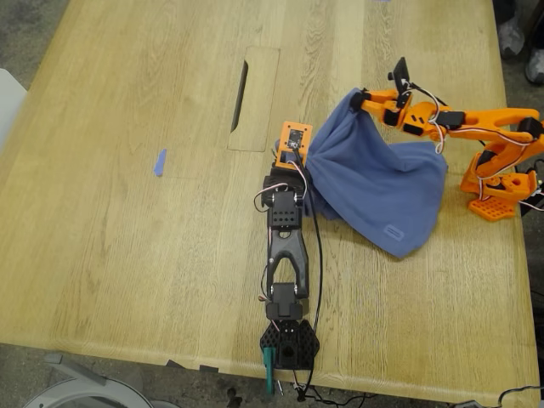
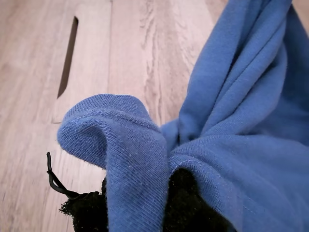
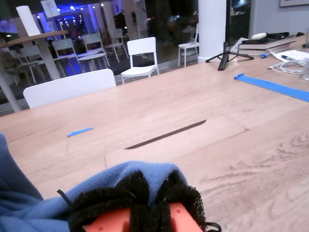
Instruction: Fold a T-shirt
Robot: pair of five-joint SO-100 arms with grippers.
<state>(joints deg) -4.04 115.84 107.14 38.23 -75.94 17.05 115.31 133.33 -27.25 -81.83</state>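
Observation:
The slate-blue T-shirt (image 1: 382,187) hangs bunched between two arms right of the table's middle in the exterior view; its lower part rests on the wood. My first gripper (image 1: 304,166), on the black arm, is shut on the T-shirt's edge nearest the exterior view's left. In the first wrist view the cloth (image 2: 231,145) folds over the black padded jaws. My second gripper (image 1: 359,99), on the orange arm, holds another edge lifted higher. In the second wrist view the T-shirt (image 3: 29,208) is pinched in the foam pads (image 3: 140,193). No chest print shows.
A dark slot (image 1: 240,95) in an inset panel lies beyond my first gripper. A small blue scrap (image 1: 159,162) lies toward the exterior view's left. The orange arm's base (image 1: 497,191) stands at the table's edge on the exterior view's right. Shoes (image 1: 514,38) show past that edge.

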